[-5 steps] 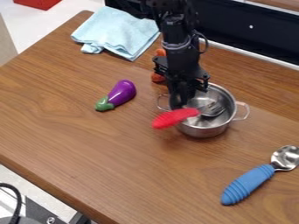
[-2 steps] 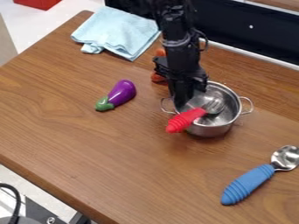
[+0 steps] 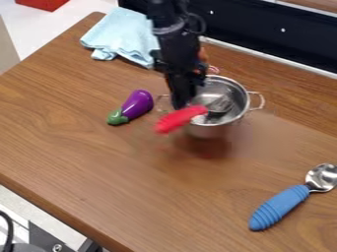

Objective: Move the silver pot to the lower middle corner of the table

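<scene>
Pot of silver metal up off the brown wooden table, we see, a little right of the middle, the black two-finger gripper closed on its left rim! Inside leans a red-handled metal fork. We've a purple toy eggplant near its left, a blue-handled metal spoon lower right.

The silver pot was seen with the black gripper set at its left rim. A red-handled utensil was contained partly in the pot, its handle pointed out over the near-left rim. Left of the pot, a toy eggplant was laid; farther back and left, a light blue cloth; nearer and right, a blue-handled spoon. Below the pot, a shadow was cast on the table.
</scene>
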Action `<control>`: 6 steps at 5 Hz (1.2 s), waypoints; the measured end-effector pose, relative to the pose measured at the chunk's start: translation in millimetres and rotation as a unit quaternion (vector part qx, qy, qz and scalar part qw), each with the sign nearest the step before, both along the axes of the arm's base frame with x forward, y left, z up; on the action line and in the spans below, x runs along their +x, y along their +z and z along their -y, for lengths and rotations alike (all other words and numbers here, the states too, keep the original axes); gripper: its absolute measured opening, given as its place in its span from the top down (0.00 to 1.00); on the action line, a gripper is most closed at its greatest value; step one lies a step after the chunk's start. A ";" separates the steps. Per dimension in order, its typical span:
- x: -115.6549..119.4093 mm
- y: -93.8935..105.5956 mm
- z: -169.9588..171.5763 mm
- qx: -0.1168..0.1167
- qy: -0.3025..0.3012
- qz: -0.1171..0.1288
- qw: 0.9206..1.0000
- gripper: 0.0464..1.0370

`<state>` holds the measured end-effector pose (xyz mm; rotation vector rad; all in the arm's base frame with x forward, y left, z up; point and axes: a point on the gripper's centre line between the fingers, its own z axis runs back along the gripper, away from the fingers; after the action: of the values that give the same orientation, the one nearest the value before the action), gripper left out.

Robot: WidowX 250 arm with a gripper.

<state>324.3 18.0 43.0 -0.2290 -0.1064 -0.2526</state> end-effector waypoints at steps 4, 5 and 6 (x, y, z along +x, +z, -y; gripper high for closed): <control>-96.1 -21.7 -46.7 0.035 -0.154 0.013 0.987 0.99; -97.9 -24.7 -60.1 0.057 -0.163 0.024 0.985 0.99; -100.2 -26.1 -67.7 0.078 -0.147 0.010 0.986 0.99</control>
<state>224.1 85.7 16.8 -0.0843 -0.0714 -0.5552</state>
